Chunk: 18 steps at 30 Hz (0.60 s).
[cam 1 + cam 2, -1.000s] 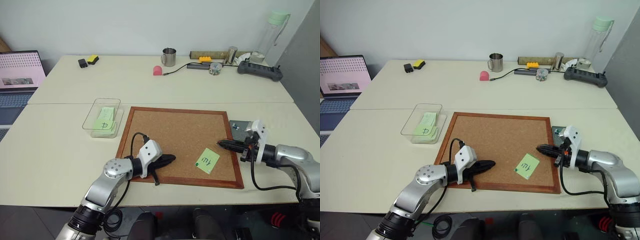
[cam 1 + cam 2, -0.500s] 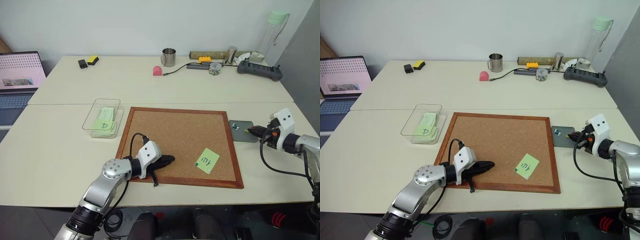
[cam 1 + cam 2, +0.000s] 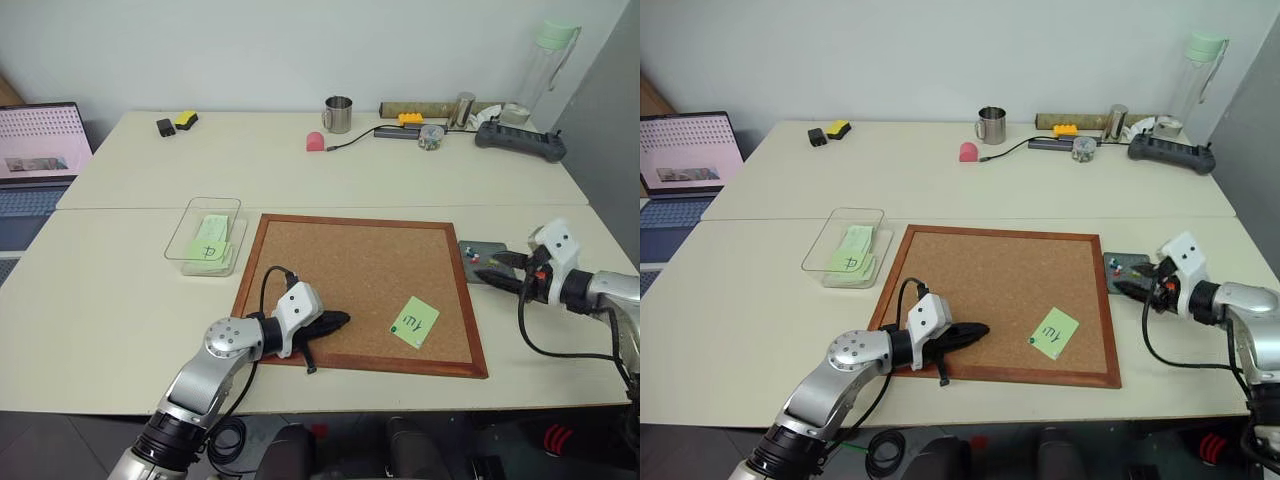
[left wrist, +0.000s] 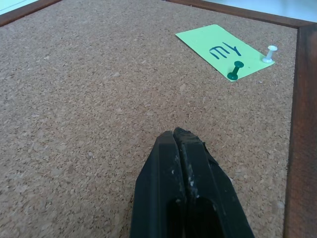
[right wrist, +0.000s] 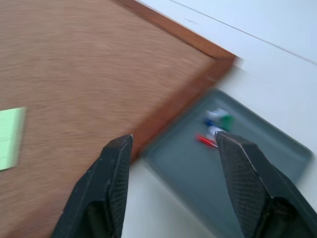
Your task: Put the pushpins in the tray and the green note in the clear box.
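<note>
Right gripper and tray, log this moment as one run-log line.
right gripper: open over tray | pushpins: in tray | green note: pinned on cork board | left gripper: shut

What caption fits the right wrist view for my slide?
Open right end effector poised over the tray, where pushpins lie beside the cork board corner.

Silver arms, white wrist housings, black cables, black textured fingers point(image 5: 247, 178).
</note>
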Each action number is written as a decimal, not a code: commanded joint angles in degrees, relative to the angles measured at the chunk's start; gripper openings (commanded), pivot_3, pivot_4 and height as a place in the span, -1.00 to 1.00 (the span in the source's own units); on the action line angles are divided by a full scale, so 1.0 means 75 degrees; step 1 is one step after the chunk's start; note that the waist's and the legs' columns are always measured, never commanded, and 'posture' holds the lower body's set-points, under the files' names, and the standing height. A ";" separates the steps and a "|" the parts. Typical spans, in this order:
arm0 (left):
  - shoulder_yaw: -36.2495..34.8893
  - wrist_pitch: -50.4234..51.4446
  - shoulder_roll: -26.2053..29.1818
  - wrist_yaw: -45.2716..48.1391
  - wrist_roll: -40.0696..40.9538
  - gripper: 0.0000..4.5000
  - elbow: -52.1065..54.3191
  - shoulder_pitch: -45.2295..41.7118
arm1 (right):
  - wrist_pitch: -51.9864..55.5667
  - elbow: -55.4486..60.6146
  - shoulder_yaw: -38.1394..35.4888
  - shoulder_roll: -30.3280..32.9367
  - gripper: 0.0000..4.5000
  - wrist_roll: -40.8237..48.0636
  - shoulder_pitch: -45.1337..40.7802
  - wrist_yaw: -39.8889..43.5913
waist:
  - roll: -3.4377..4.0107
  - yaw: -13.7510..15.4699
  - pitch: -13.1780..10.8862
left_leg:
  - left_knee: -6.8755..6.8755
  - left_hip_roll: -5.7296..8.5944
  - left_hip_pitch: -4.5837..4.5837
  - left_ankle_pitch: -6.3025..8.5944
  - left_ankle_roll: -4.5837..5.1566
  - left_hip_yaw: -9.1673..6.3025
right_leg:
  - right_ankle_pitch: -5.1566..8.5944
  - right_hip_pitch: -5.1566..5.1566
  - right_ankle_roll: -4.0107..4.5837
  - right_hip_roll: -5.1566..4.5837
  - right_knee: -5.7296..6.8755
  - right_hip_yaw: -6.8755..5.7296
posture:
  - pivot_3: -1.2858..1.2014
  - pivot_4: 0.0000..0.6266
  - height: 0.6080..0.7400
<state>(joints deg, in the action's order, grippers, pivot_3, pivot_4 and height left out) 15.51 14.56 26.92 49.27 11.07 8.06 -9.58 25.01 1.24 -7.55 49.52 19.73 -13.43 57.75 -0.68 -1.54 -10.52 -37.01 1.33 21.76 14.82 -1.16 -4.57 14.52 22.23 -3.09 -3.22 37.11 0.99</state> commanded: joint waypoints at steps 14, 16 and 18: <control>0.0085 0.0200 0.0183 0.0130 -0.0102 -1.00 -0.0009 0.0052 | -0.1402 0.2438 0.1697 -0.0060 0.23 -0.0775 0.1292 0.0651 | -0.0002 0.0000 0.0002 | -0.0004 -0.0004 -0.0005 -0.0001 -0.0001 -0.0003 | 0.0006 -0.0004 -0.0013 0.0003 -0.0005 0.0001 | 0.03 -0.52 1.00; 0.0086 0.0217 0.0191 0.0123 -0.0102 -1.00 0.0023 0.0082 | -0.1467 0.2285 0.1851 -0.0232 0.23 -0.0831 0.1177 0.0618 | -0.0003 -0.0002 0.0002 | -0.0005 -0.0003 -0.0004 -0.0001 -0.0001 -0.0003 | -0.0002 -0.0004 -0.0001 0.0002 -0.0005 0.0002 | 0.03 -0.52 1.00; 0.0089 0.0250 0.0194 0.0099 -0.0100 -1.00 0.0069 0.0116 | -0.1556 0.2122 0.1995 -0.0356 0.23 -0.0876 0.1136 0.0618 | -0.0003 -0.0005 0.0002 | -0.0005 -0.0005 -0.0006 -0.0001 -0.0001 -0.0003 | -0.0002 -0.0004 -0.0001 0.0003 -0.0005 0.0002 | 0.03 -0.52 1.00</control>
<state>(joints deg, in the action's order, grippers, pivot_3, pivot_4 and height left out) 15.52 15.45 27.52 49.57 11.01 8.35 -9.84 15.05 17.68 6.37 47.69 13.94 -3.99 62.42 -0.70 -1.58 -10.51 -37.05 1.30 21.72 14.82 -1.17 -4.59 14.51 22.20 -3.10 -3.20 37.08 1.00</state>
